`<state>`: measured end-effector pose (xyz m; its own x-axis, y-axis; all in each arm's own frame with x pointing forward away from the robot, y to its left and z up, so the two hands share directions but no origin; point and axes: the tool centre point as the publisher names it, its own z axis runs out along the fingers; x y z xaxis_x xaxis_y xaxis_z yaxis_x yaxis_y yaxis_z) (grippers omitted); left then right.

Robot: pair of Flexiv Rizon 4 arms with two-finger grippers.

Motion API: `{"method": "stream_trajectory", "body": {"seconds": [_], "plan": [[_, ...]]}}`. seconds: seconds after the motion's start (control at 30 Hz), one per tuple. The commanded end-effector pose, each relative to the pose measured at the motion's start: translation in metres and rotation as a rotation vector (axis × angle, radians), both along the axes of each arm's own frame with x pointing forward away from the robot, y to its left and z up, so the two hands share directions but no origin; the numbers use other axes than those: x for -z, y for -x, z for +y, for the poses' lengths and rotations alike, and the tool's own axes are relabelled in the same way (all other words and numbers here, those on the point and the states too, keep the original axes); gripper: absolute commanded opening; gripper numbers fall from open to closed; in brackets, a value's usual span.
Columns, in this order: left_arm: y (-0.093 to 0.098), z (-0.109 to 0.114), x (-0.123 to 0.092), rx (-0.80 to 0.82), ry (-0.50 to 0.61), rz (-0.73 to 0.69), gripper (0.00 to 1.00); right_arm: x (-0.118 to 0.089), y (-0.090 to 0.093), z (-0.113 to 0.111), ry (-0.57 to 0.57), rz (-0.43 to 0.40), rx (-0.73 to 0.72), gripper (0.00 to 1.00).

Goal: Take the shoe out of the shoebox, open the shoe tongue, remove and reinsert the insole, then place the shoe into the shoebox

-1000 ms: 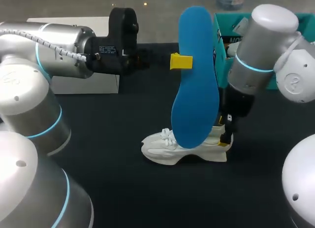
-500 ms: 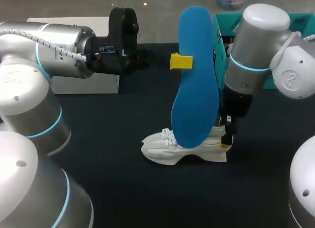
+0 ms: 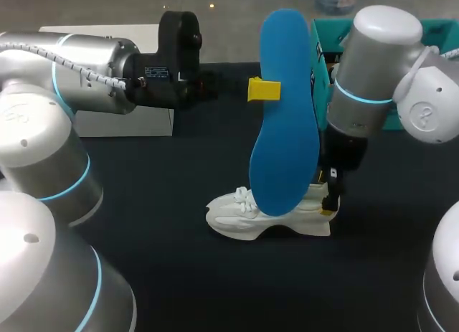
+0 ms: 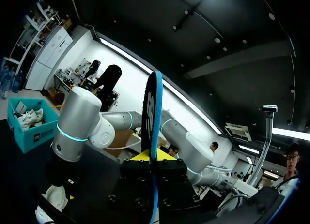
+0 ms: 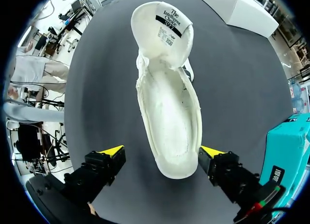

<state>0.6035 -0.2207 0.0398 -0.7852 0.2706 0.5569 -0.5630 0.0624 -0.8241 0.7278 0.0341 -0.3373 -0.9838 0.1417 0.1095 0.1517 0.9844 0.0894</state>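
The left jaws grip the blue insole (image 3: pixel 285 117) upright over the white shoe (image 3: pixel 240 221) on the table (image 3: pixel 158 260); the right jaws stand open astride its heel.

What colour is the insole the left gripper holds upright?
The flat insole is bright blue, clearest in the head view.

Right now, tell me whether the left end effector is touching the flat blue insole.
Touching. The left wrist view shows the flat blue insole clamped edge-on between the yellow tips of the left end effector, one on each face.
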Motion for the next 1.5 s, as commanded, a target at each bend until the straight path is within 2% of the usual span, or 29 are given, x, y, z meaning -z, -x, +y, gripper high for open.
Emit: {"method": "stream_trajectory", "body": {"seconds": [0.03, 0.27, 0.47, 0.77, 0.97, 1.17, 1.2, 1.23, 1.37, 1.4, 1.43, 1.5], "plan": [[0.0, -0.001, 0.001, -0.002, 0.003, 0.0, 0.0, 0.001, 0.001, 0.0, 0.001, -0.001, 0.0, 1.0], [0.0, -0.001, 0.001, -0.002, 0.003, 0.0, 0.0, -0.006, -0.027, 0.005, 0.044, -0.027, -0.056, 1.0], [0.0, -0.001, 0.001, -0.002, 0.003, 0.0, 0.0, -0.008, -0.038, 0.012, 0.035, -0.044, -0.089, 1.0], [0.0, -0.001, 0.001, -0.002, 0.003, 0.0, 0.0, 0.012, -0.062, 0.042, 0.047, -0.02, -0.139, 1.0], [0.0, -0.001, 0.001, -0.002, 0.003, 0.0, 0.0, 0.025, -0.068, 0.06, 0.054, -0.024, -0.168, 1.0], [0.0, -0.001, 0.001, -0.002, 0.003, 0.0, 0.0, 0.037, -0.073, 0.069, 0.052, -0.021, -0.183, 1.0], [0.0, -0.001, 0.001, -0.002, 0.003, 0.0, 0.0, 0.037, -0.073, 0.069, 0.051, -0.02, -0.185, 0.87], [0.0, -0.001, 0.001, -0.002, 0.003, 0.0, 0.0, 0.039, -0.073, 0.07, 0.048, -0.017, -0.185, 0.53], [0.0, -0.001, 0.001, -0.002, 0.003, 0.0, 0.0, 0.041, -0.069, 0.069, 0.048, -0.009, -0.181, 0.3], [0.0, -0.001, 0.001, -0.002, 0.003, 0.0, 0.0, 0.042, -0.067, 0.068, 0.047, -0.006, -0.176, 0.11], [0.0, -0.001, 0.001, -0.002, 0.003, 0.0, 0.0, 0.042, -0.065, 0.067, 0.046, -0.004, -0.174, 0.0], [0.0, -0.001, 0.001, -0.002, 0.003, 0.0, 0.0, 0.043, -0.06, 0.066, 0.021, 0.003, -0.177, 0.0]]}}
